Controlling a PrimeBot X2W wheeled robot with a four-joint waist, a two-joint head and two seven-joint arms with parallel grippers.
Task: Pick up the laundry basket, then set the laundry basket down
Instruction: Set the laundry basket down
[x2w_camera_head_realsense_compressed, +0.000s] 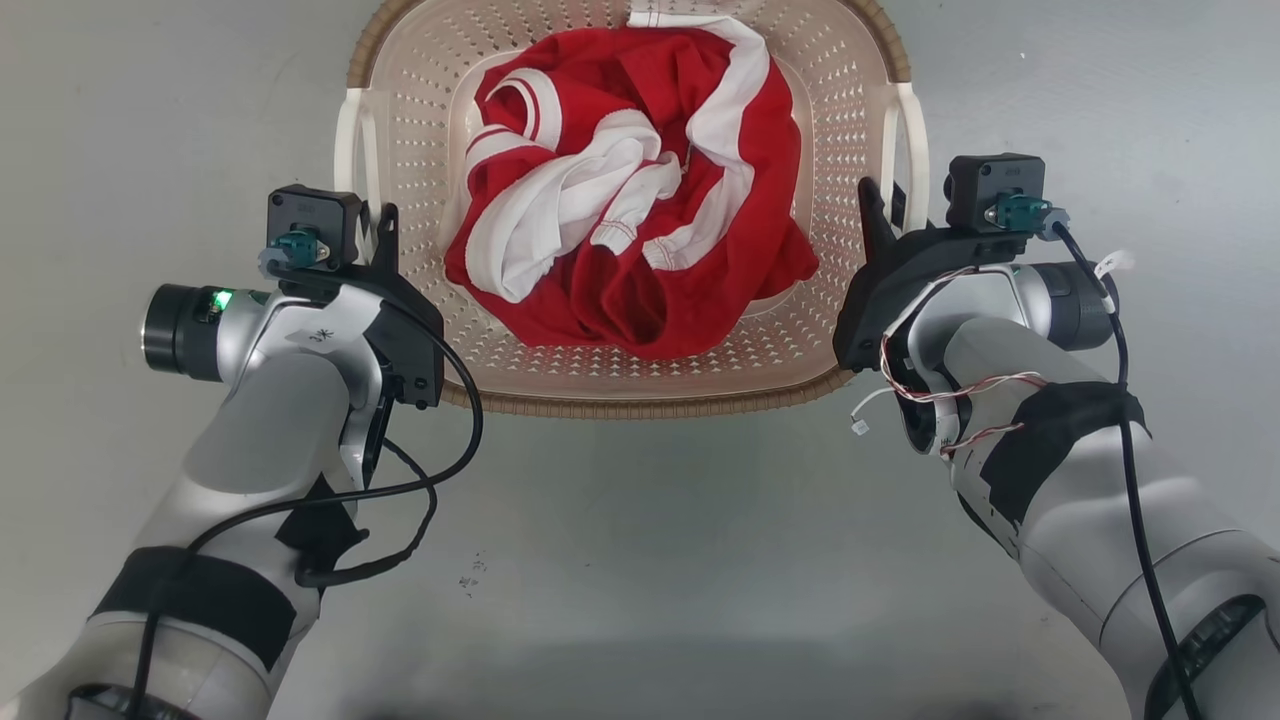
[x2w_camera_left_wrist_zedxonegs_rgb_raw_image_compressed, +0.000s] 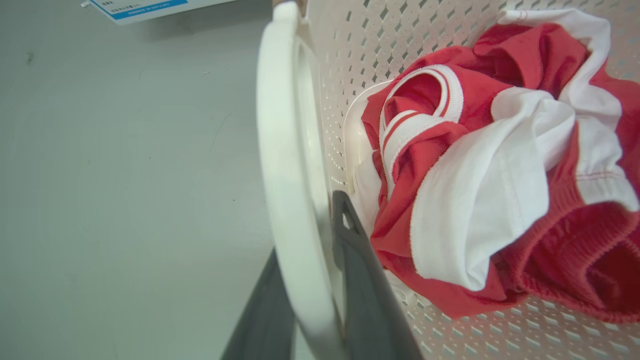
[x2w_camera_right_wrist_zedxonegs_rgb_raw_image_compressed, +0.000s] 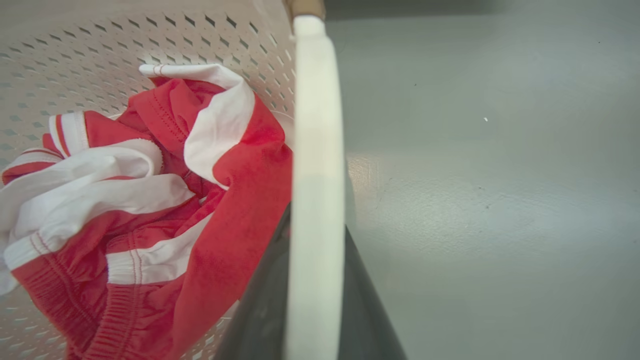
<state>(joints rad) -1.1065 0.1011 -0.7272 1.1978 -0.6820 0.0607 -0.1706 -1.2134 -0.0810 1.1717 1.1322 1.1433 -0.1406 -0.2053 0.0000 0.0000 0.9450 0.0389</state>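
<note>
The laundry basket (x2w_camera_head_realsense_compressed: 640, 385) is cream and perforated, with a brown woven-look rim, and sits straight ahead between my arms. A crumpled red and white garment (x2w_camera_head_realsense_compressed: 620, 190) lies inside it. My left gripper (x2w_camera_head_realsense_compressed: 376, 226) is shut on the basket's left white handle (x2w_camera_left_wrist_zedxonegs_rgb_raw_image_compressed: 285, 175), with one dark finger (x2w_camera_left_wrist_zedxonegs_rgb_raw_image_compressed: 360, 285) inside the handle and the other outside. My right gripper (x2w_camera_head_realsense_compressed: 880, 208) is shut on the right white handle (x2w_camera_right_wrist_zedxonegs_rgb_raw_image_compressed: 315, 190), and its fingers (x2w_camera_right_wrist_zedxonegs_rgb_raw_image_compressed: 262, 305) press on either side of it. I cannot tell whether the basket rests on the floor.
Smooth grey floor (x2w_camera_head_realsense_compressed: 640, 560) surrounds the basket on every side. A white sheet with a blue band (x2w_camera_left_wrist_zedxonegs_rgb_raw_image_compressed: 142, 7) is visible beyond the left handle. Loose black cables (x2w_camera_head_realsense_compressed: 440, 470) hang from my left forearm.
</note>
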